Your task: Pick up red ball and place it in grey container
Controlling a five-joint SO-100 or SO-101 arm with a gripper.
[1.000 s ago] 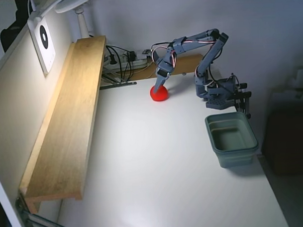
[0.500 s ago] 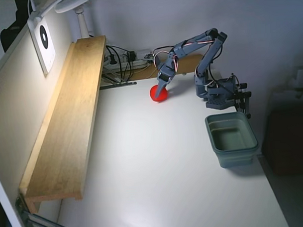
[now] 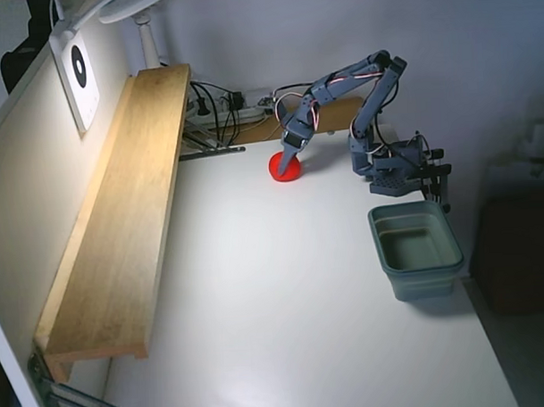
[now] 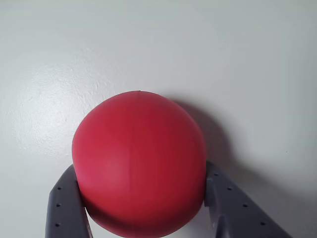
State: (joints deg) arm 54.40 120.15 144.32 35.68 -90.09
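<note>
Toward 12 o'clock on the white table (image 3: 284,292) in the fixed view, the arm (image 3: 362,84) arches from its base (image 3: 396,172) at about 2 o'clock, elbow high, forearm sloping down-left, gripper (image 3: 284,167) pointed down onto the red ball (image 3: 286,168). Ball sits near the table's far edge, just in front of the cables (image 3: 220,116). Grey container (image 3: 416,248) stands at 3 o'clock, well apart from the ball, just in front of the base. Wooden shelf (image 3: 121,218) runs along 9 o'clock; a white card with a black oval mark (image 3: 78,72) hangs on the wall above it, no readable writing. Jaw state too small to judge here.

Wrist view: red ball (image 4: 138,166) fills the centre, resting on the table (image 4: 198,49). Grey fingers (image 4: 67,208) flank it at 8 and 4 o'clock, apparently touching both sides, so jaws look clamped on the ball; their bases are cut off by the bottom edge. Faint seam runs down the ball, unseen in the fixed view. Container is out of this view.
</note>
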